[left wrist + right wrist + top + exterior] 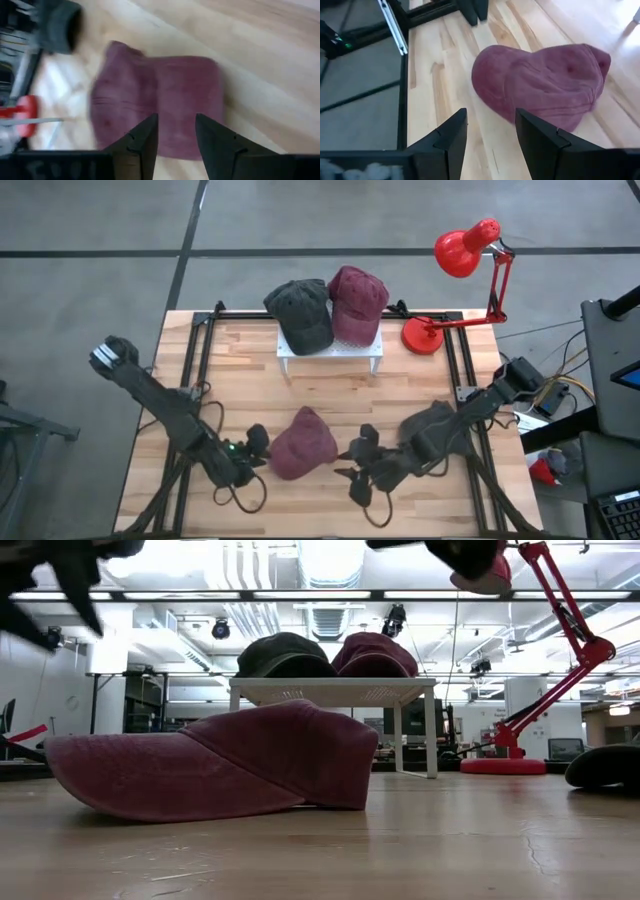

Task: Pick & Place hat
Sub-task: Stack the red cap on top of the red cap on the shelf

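Four caps are in view: a maroon cap [302,444] lying flat on the wooden surface [330,395] at lower centre of the high view, a dark cap partly under the right arm, and a dark grey cap [300,313] with a second maroon cap [356,302] side by side on a small white stand [330,350] at upper centre. The left gripper [258,446] sits just beside the loose maroon cap on its left, and the right gripper [358,455] just beside it on its right, so the task's cap is bracketed between the two arms. Both grippers have their fingers spread with nothing between them; the wrist views show the cap [540,85] beyond the fingertips, not pinched. Judged from this layout, the cap rests free on the surface, either awaiting a grasp or just set down; which cannot be told. The stand is already fully occupied, leaving the bare planks between it and the loose maroon cap as the main open room. A red desk lamp [465,275] crowds the upper right, and dark frame rails [195,370] bound the surface's left and right edges, limiting sideways sweep.
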You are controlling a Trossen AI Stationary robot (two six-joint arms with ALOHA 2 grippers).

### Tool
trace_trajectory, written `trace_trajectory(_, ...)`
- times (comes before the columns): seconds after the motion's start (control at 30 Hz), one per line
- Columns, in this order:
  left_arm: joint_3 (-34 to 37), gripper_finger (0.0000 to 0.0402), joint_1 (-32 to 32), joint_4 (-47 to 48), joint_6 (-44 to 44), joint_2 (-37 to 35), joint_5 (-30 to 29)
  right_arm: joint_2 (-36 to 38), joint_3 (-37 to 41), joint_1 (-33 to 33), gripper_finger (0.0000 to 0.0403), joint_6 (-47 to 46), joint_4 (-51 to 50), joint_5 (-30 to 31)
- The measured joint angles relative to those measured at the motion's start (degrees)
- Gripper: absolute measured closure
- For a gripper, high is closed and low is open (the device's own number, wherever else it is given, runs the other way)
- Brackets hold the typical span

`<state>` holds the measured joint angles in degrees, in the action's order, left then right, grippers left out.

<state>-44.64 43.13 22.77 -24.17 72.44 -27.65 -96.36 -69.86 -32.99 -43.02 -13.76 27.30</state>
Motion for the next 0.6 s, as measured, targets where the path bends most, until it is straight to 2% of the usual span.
trace_trajectory(0.3,0.02,0.0261,3.24,-4.06,2.95,9.97,0.68,-4.74,-16.52,0.0,0.0241,1.1,-23.22,2.51)
trace_trajectory(0.6,0.02,0.0261,3.74,-4.68,6.57,17.82,-9.12,-4.93,-20.83,-0.13,0.0241,3.43,-24.93,7.28)
